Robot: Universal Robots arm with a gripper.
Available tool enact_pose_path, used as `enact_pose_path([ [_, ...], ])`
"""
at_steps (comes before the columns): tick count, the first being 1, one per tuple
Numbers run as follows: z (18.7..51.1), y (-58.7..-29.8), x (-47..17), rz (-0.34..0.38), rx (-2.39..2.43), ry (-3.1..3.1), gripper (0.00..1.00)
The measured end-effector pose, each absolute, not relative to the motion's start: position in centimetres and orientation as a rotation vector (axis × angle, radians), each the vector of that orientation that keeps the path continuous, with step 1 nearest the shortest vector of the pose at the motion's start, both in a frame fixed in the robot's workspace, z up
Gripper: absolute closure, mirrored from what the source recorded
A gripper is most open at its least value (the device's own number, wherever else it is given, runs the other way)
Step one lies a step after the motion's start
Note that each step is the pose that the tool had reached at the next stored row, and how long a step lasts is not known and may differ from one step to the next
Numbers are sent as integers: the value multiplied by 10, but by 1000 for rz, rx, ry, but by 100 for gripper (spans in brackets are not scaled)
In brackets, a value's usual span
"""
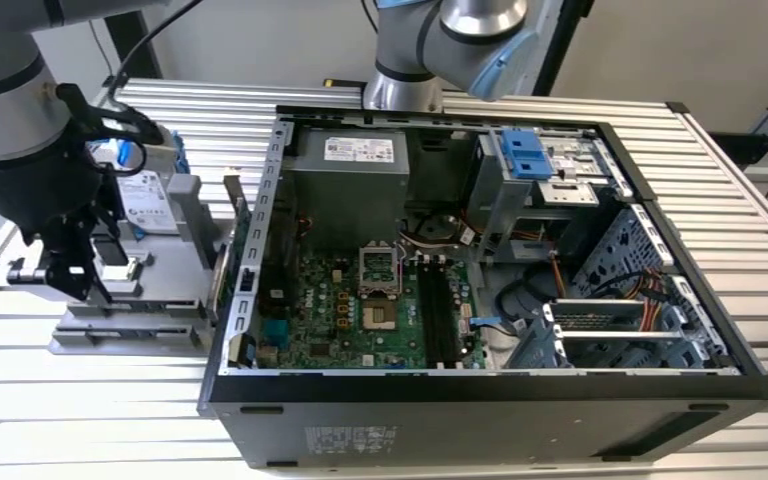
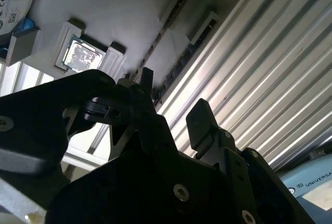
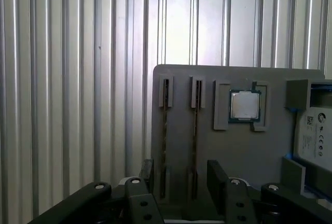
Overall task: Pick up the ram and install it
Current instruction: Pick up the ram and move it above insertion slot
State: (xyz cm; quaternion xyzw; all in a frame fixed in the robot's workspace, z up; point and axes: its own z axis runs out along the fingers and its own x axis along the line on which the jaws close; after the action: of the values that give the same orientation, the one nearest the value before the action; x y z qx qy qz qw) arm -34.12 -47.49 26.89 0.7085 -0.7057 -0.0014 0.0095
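Two ram sticks stand on edge in slots of a grey holder (image 3: 249, 156), one ram (image 3: 165, 130) beside the other (image 3: 195, 130). In the second wrist view a ram (image 2: 155, 45) shows as a thin dark line. My gripper (image 3: 181, 177) hangs above the near ends of the sticks, open and holding nothing. Its black fingers (image 3: 217, 175) straddle both sticks from above without touching them. In the exterior view my gripper (image 1: 84, 285) hovers over the holder (image 1: 131, 338), left of the open computer case (image 1: 491, 400). The green motherboard (image 1: 344, 310) with its long black memory slots (image 1: 438, 310) lies inside the case.
On the holder, a processor chip (image 3: 244, 105) sits beside the sticks and a silver hard drive (image 3: 316, 136) stands past it. The case wall (image 1: 244, 290) rises close by on the exterior view's right of the holder. A second arm's base (image 1: 424, 60) stands behind the case. Ribbed table (image 3: 78, 79) surrounds the holder.
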Motion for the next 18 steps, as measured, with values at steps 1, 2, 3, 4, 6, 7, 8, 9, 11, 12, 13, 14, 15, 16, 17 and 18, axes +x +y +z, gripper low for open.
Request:
enact_pose_path([
  [1,268,-475,-341,-4,2212,-2204,0],
  [2,267,-475,-341,-4,2212,-2204,0],
  [3,266,-475,-341,-4,2212,-2203,0],
  [4,265,-475,-341,-4,2212,-2203,0],
  [6,264,-476,-341,-5,2211,-2203,0],
  [7,263,-476,-341,-5,2211,-2202,0],
  [8,262,-477,-341,-5,2211,-2203,0],
  [9,261,-477,-341,-5,2211,-2203,0],
  [11,259,-478,-341,-5,2211,-2203,0],
  [12,258,-478,-341,-5,2211,-2203,0],
  [13,256,-478,-341,-5,2211,-2202,0],
  [14,255,-478,-341,-5,2211,-2202,0],
  [15,254,-478,-341,-5,2211,-2203,0],
  [16,252,-478,-341,-5,2211,-2202,0],
  [17,250,-478,-341,-5,2211,-2202,0],
  [18,249,-478,-341,-5,2211,-2202,0],
])
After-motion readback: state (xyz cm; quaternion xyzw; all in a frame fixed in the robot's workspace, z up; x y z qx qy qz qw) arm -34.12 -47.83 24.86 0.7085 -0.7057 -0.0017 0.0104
